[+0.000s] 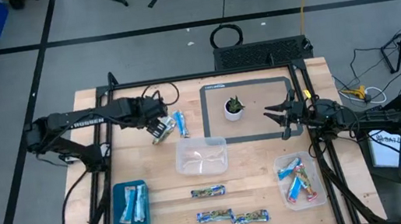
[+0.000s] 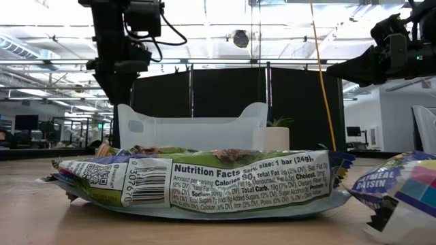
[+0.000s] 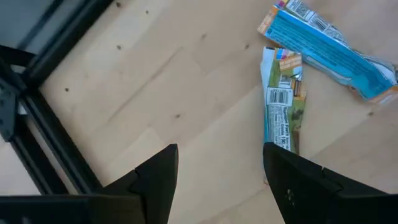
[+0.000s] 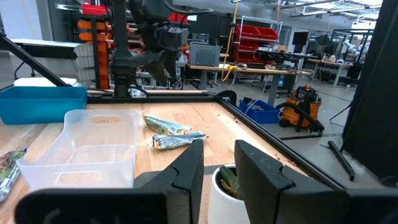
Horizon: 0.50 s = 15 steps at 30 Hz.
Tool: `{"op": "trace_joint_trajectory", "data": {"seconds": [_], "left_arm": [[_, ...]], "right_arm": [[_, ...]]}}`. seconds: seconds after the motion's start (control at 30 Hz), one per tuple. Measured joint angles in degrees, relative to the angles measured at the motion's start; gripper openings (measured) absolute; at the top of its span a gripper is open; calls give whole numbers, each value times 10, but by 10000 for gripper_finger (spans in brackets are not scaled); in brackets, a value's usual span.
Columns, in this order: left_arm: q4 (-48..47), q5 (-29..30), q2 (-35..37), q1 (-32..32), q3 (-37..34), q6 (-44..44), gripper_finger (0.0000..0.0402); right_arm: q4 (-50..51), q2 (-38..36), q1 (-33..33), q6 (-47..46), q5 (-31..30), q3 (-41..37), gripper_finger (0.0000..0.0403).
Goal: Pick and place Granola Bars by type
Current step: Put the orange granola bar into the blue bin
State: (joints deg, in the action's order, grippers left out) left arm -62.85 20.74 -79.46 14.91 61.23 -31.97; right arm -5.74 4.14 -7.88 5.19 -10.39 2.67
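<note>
**Left pincer poised over two loose bars near the worktop's far left**

The left pincer (image 1: 159, 127) hangs over the worktop (image 1: 155, 183) toward its far-left part, fingers spread and holding nothing. Just beside it lie a green-patterned bar (image 3: 283, 112) and a blue bar (image 3: 329, 53), touching at one end. The step in hand looks like a reach for one of these two.

Sorting is partly done: blue bars rest in the blue tray (image 1: 119, 218) at the near-left corner, red and blue-wrapped ones in the clear tub (image 1: 320, 191) at the near-right corner. The middle tub (image 1: 201, 157) is empty, and three patterned bars (image 1: 230, 203) lie along the near edge.

The next move probably calls for lowering astride the green-patterned bar without catching the blue one.

The right pincer (image 1: 287, 115) waits, spread, near the far-right side beside the small plant pot (image 1: 233, 108).
</note>
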Motion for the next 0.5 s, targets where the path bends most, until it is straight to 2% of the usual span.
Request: {"op": "trace_joint_trajectory", "data": {"seconds": [0.27, 0.5], "left_arm": [[7, -73, -22, 6, 0, 21, 239], [9, -73, -69, 0, 0, 33, 239]], "right_arm": [[0, 0, 0, 0, 0, 0, 82], [0, 0, 0, 0, 0, 0, 82]]}}
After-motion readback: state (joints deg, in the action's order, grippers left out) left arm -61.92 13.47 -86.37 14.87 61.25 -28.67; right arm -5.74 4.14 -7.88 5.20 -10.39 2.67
